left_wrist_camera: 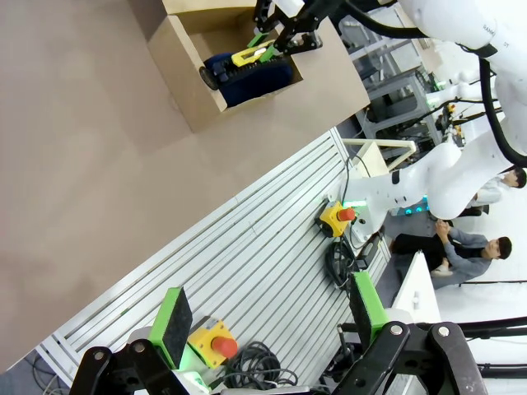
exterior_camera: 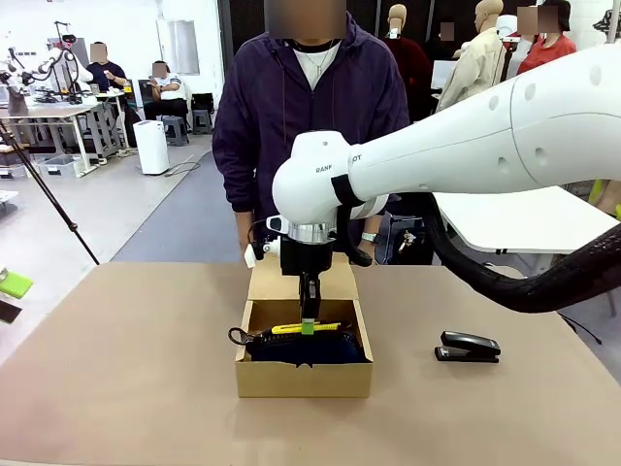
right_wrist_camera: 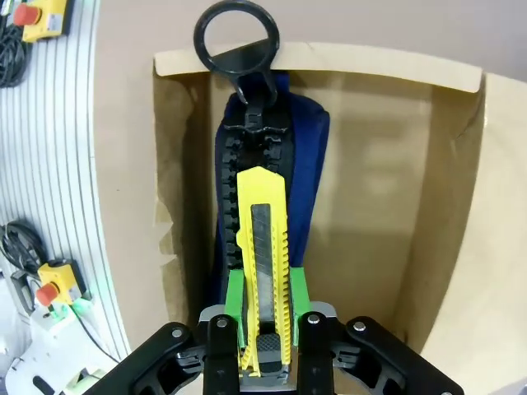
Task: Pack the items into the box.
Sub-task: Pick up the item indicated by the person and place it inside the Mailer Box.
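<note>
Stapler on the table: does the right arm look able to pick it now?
Probably not yet. The right claw is shut on the yellow knife at the box; the stapler itself lies uncovered, apart from it.

Person w/ purple hoodie at far side of brown table; tripod at L.

Utility knife: yellow, grey blade strip down the middle. Zippered pouch: dark navy, black zip teeth, black ring. Cardboard box: plain brown. Stapler: black. Right gripper: black, green pads. Table: tan, unpatterned.
</note>
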You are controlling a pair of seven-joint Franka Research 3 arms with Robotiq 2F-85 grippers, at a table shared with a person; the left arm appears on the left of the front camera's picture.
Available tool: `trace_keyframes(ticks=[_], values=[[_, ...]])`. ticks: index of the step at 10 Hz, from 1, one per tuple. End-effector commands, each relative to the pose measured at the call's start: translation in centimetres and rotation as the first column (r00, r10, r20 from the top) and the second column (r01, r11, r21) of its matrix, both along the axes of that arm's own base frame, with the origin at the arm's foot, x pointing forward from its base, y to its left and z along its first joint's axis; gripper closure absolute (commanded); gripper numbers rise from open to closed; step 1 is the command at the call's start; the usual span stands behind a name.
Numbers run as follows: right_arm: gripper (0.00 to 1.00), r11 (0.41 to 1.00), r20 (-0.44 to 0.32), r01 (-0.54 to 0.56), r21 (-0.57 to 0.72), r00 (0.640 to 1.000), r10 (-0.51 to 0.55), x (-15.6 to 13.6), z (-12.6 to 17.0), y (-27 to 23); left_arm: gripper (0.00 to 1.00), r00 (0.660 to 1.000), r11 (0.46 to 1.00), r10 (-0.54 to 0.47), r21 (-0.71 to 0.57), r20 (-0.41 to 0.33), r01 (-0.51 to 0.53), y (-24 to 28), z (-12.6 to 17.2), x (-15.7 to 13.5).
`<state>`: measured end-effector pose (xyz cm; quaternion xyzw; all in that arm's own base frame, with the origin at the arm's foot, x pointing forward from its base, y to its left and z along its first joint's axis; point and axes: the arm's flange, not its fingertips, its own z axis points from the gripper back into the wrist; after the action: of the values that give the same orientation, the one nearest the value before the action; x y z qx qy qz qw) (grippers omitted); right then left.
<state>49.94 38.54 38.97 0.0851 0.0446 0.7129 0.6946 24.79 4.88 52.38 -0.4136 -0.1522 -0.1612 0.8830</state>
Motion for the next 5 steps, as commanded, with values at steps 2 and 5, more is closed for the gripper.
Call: trace_keyframes(ticks=[2,5], values=[[0.04,0.999,0.034,0.043,0.019,0.998,-0.044,-0.96,-0.58,-0.82,0.00,1.000,1.000,-0.009,0.002,0.012,0.009,0.28,-0.18,-0.14],[0.00,0.998,0.041,0.049,0.030,0.998,-0.050,-0.90,-0.69,-1.01,0.00,1.000,1.000,-0.009,0.002,0.012,0.009,0.28,-0.18,-0.14]])
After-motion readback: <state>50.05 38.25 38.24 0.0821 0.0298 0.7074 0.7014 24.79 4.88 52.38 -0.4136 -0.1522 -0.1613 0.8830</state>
